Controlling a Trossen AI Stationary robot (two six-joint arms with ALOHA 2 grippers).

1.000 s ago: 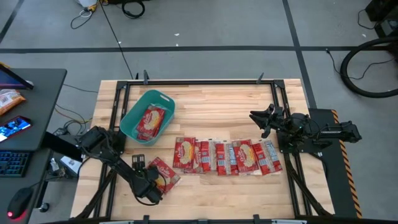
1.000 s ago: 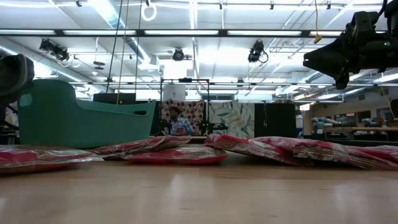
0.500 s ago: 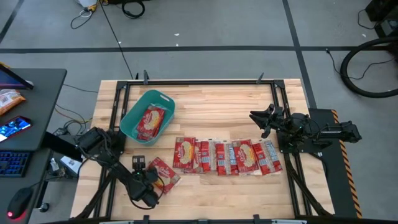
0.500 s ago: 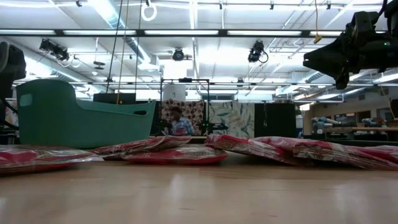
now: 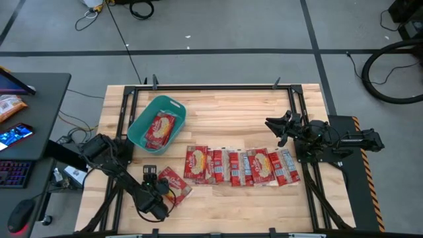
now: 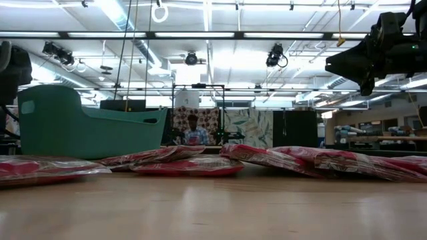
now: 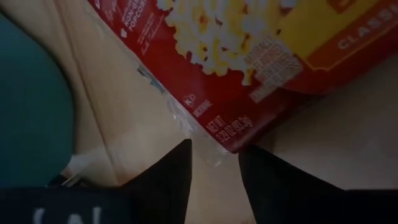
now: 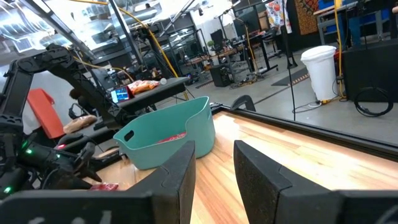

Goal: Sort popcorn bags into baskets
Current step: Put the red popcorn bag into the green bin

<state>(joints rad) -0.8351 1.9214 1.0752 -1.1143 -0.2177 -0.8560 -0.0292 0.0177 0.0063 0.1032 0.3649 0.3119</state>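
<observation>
From above, my left pincer (image 5: 160,192) sits low at the near-left of the pale wooden surface (image 5: 225,106), its fingers apart around the corner of one loose flat popcorn bag (image 5: 173,182), while a row of about six more glossy red bags (image 5: 241,166) overlaps mid-surface, at least two bags lie inside the single rounded teal plastic tub (image 5: 141,116), and my right pincer (image 5: 272,125) hangs by the right edge, fingers parted on nothing. From surface level, the tub (image 6: 87,130) stands smooth-walled behind the crinkled red bags (image 6: 190,163). Through my left wrist, two dark fingers (image 7: 168,180) straddle the clear sealed edge of the red bag (image 7: 249,62); through my right wrist, the tub (image 8: 168,140) sits far off with red showing inside.
</observation>
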